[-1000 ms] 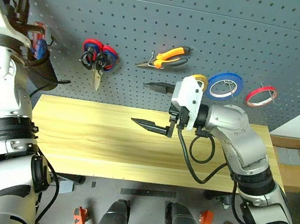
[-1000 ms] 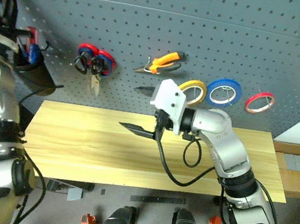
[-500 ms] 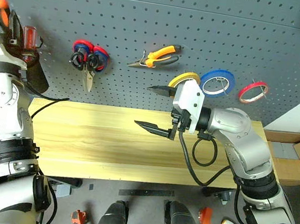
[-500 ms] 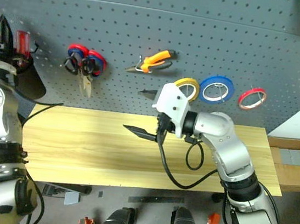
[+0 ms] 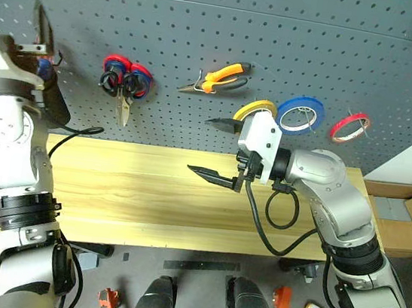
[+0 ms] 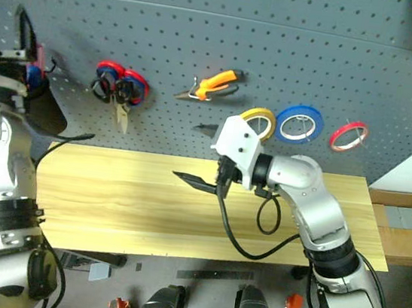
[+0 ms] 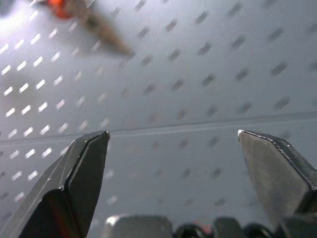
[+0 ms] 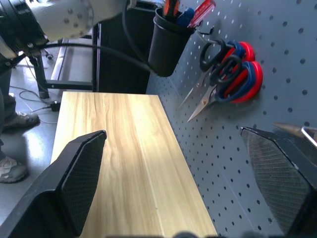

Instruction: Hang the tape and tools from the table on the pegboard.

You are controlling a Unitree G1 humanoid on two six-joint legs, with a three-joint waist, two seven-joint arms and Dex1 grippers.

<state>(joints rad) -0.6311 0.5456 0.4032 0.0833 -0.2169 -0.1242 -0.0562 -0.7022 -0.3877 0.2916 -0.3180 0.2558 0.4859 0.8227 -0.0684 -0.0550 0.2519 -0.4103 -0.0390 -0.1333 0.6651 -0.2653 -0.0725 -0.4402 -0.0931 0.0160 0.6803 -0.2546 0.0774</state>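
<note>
On the dark grey pegboard (image 5: 356, 52) hang the red tape (image 5: 354, 128), the orange-handled pliers (image 5: 220, 78) and the black-handled scissors (image 8: 218, 54), which share a hook with a red-and-blue pair. The orange-and-black screwdriver (image 8: 171, 7) stands in a black cup (image 5: 52, 102) at the board's left end. My left gripper (image 7: 173, 148) is open and empty just above that cup, one finger (image 5: 42, 22) raised against the board. My right gripper (image 5: 212, 149) hovers open and empty over the middle of the table (image 5: 125, 189), pointing left.
A yellow tape roll (image 5: 254, 109) and a blue one (image 5: 304, 115) hang between the pliers and the red tape. The right arm's black cable (image 5: 278, 213) loops above the table. A cardboard box (image 5: 410, 219) sits past the table's right end.
My left gripper has opened and let go of the orange-handled screwdriver, which now stands in the cup; the hand has drawn back a little. The right arm has stayed put.
</note>
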